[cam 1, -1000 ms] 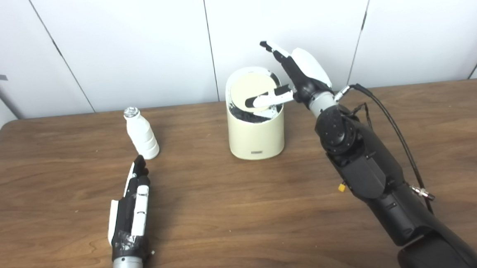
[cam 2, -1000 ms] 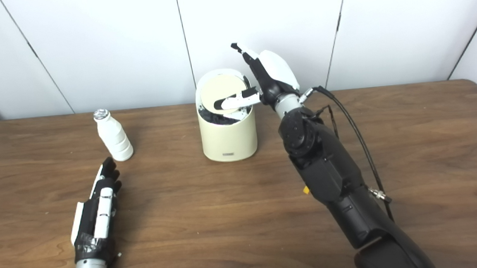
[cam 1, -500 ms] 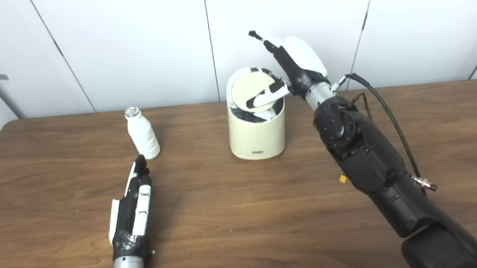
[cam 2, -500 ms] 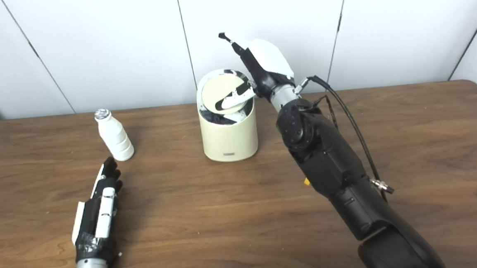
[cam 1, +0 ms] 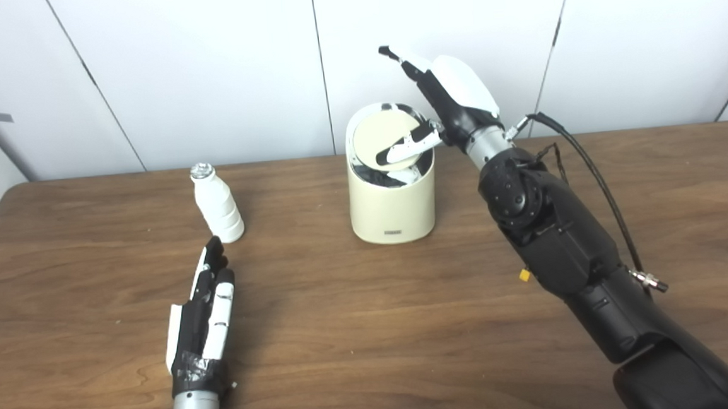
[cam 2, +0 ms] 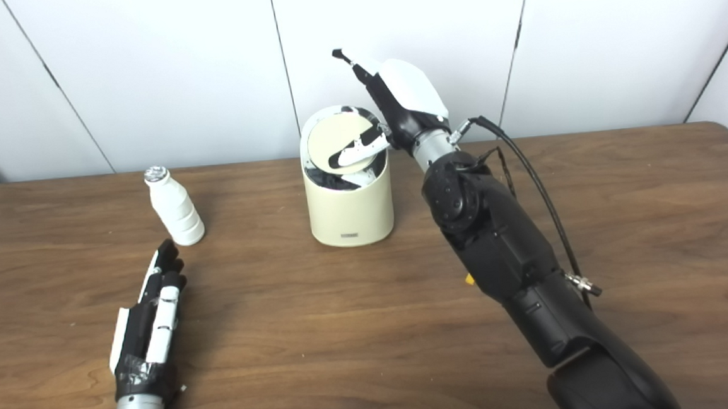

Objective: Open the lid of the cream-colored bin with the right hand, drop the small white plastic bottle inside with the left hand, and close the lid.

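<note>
Meanwhile right hand (cam 1: 453,104), fingers spread, thumb rests on closed lid (cam 1: 385,137).

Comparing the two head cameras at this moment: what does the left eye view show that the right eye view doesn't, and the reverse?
Only the left eye view shows the small grey plate on the left wall well clear of the frame edge. Only the right eye view shows more table to the right of the right arm. Both share the scene: the bin with its lid still closed, the right hand at it, the left hand open and flat on the table, and the bottle standing untouched.
</note>
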You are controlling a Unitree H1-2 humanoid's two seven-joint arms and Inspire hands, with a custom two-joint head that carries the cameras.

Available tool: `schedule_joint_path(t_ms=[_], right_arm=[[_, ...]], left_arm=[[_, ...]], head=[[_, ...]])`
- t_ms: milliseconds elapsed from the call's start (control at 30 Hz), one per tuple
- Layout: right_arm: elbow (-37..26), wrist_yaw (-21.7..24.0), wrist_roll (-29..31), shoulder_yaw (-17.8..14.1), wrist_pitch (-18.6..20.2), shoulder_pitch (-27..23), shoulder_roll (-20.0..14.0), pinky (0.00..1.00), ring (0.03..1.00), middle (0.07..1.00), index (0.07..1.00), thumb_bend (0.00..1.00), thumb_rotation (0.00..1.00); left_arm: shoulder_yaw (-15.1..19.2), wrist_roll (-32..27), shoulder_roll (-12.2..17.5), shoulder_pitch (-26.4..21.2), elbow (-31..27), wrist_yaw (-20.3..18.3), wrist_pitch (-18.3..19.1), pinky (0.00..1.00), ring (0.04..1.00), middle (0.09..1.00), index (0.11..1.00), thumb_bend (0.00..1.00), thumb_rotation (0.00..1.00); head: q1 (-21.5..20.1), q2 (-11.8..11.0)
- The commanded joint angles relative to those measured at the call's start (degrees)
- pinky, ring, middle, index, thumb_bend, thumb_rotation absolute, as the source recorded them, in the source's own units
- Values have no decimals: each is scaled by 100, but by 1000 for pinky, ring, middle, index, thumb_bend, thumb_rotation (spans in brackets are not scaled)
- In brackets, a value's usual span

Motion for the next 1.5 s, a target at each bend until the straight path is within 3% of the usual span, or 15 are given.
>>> schedule_joint_path(t_ms=[0,133,367,933,1067,1467], right_arm=[[-28,-64,15,-162,66,-13,-38,914,925,921,911,869,99],[-200,-36,218,-379,174,6,77,896,903,909,902,833,170],[-579,43,456,-704,500,-20,169,760,864,899,902,752,328],[-748,144,778,-889,536,193,34,751,857,893,894,727,333],[-1096,245,968,-1062,571,472,-102,790,882,904,897,684,337],[-2522,590,1428,-1616,1123,1542,-352,758,846,888,885,575,555]], left_arm=[[-44,-40,-80,117,199,3,-108,1000,1000,1000,1000,363,744],[-45,-29,-65,126,194,2,-108,1000,1000,1000,1000,366,739],[-54,-6,-48,127,160,-2,-83,1000,1000,1000,1000,337,736],[-56,23,-49,136,123,6,-50,1000,1000,1000,1000,328,727],[-51,19,-49,129,153,8,-76,1000,1000,1000,1000,338,721],[-12,-60,21,90,198,-47,-110,1000,1000,1000,1000,326,717]], head=[[-5,4],[-11,9],[-23,27],[-13,49],[-1,38],[-58,22]])
